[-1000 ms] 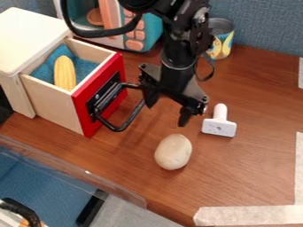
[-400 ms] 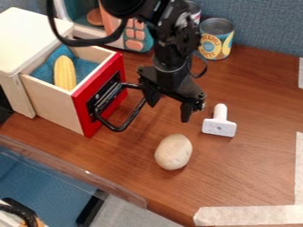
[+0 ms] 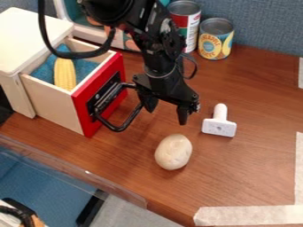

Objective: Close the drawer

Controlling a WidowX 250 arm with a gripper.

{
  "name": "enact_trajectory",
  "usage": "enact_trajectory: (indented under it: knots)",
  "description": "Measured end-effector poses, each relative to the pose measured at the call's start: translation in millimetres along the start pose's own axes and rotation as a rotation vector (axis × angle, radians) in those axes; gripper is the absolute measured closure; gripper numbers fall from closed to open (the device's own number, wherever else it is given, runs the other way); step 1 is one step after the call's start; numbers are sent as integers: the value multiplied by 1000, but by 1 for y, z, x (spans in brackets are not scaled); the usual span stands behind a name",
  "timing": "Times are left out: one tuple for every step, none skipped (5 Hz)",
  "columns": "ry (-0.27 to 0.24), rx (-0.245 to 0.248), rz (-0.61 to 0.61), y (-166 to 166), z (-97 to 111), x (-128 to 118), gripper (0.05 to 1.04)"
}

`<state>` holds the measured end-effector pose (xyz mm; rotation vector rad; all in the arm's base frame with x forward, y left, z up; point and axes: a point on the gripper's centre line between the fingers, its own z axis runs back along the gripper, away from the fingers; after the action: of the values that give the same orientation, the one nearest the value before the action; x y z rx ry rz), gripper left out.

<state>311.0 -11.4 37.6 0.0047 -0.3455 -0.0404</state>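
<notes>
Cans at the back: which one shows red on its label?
The left can in the camera view, red and white; the right can is yellow and blue.

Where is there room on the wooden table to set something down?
Between the white tool and the right-hand tape, or between the egg-shaped object and the bottom tape. It's crowded where the gripper hangs by the drawer handle.

wood table point(image 3: 248, 177) | drawer box point(image 3: 29, 35) | toy microwave point(image 3: 119, 40) | red can point(image 3: 189, 26) | yellow can point(image 3: 214, 43) | white tool point(image 3: 219, 127) | beige ovoid point(image 3: 173, 152) | tape point(image 3: 248, 216)
</notes>
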Motion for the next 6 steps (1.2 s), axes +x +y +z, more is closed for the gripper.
enact_trajectory:
  knots:
    - [0,7,1,3,-3,-1,83]
    - [5,23,3,10,-3,-2,83]
    - [12,41,30,25,-3,-4,83]
    - [23,63,66,41,-3,-7,83]
    - [34,96,75,54,-3,-12,83]
    - [43,133,93,72,-4,-20,84]
